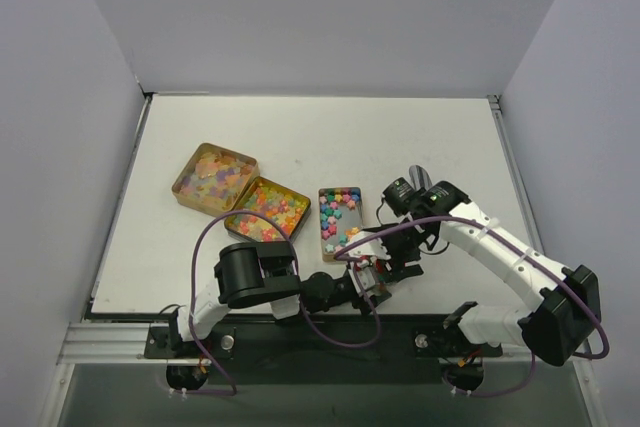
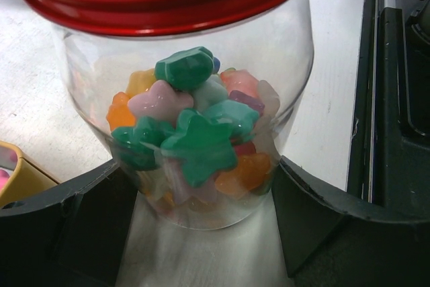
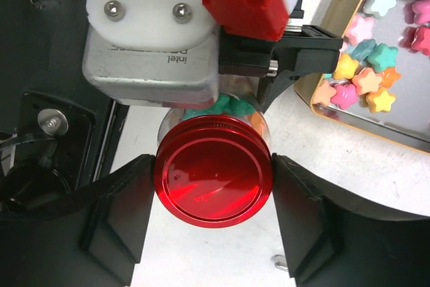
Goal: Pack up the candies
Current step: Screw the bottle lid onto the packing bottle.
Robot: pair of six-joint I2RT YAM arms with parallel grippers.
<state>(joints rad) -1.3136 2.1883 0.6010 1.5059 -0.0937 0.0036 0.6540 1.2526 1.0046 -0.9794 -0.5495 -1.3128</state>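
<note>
The jar stands with its long axis vertical, red lid up, candies inside. The left gripper clamps the jar body; the right gripper presses the red lid at 3 and 9 o'clock.

Right end effector beside left wrist

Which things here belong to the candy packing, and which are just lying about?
Job:
candies; glass jar; red lid; left tin; middle tin; right tin; left gripper; right gripper.
Just there:
purple cables; aluminium rail.
</note>
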